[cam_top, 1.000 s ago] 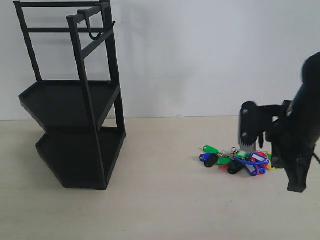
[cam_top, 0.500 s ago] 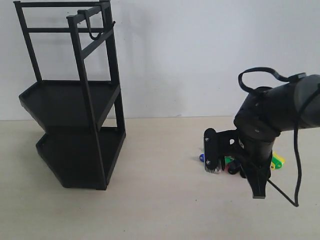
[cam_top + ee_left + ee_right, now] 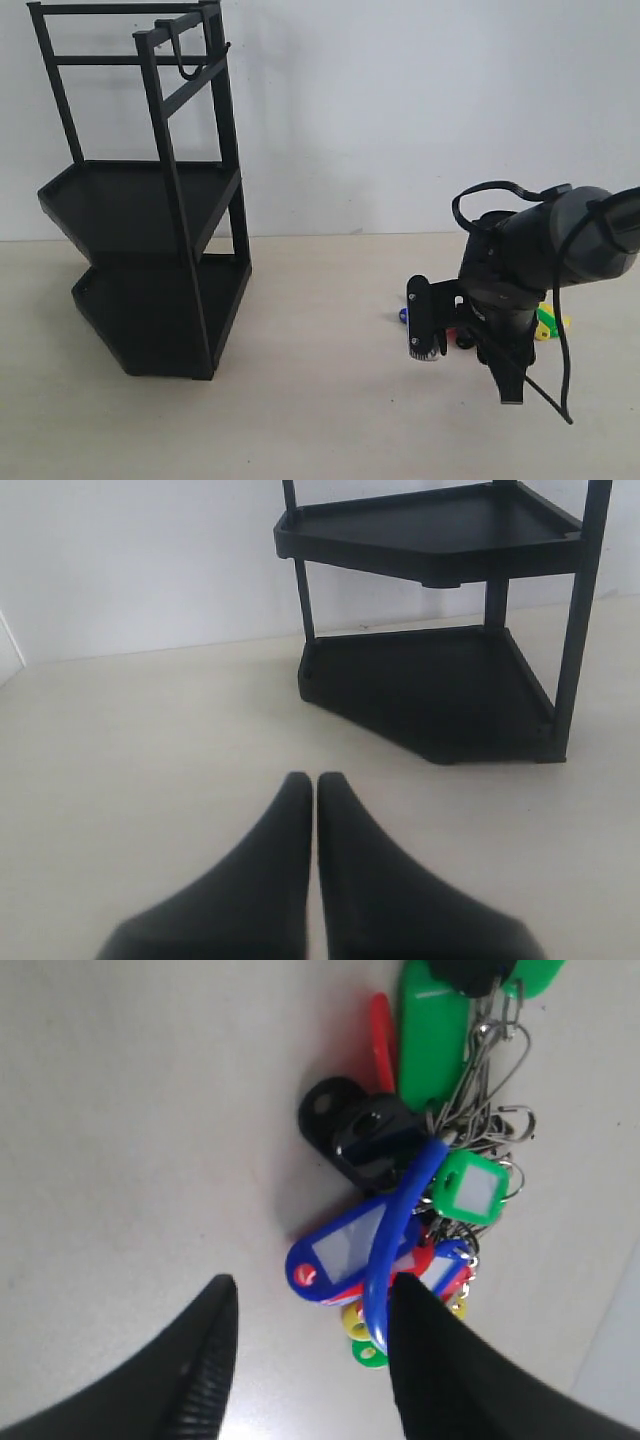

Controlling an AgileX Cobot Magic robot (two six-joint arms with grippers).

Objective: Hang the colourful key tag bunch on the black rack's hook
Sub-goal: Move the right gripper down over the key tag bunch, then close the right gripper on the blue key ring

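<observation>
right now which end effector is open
The right end effector: its fingers stand apart over the colourful key tag bunch. The left end effector has its fingers pressed together, facing the black rack.

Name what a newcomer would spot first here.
The tall black rack stands on the left of the table, its hook empty at the top bar. On the right, the right gripper hangs open over the colourful key tag bunch, which lies on the table.
</observation>
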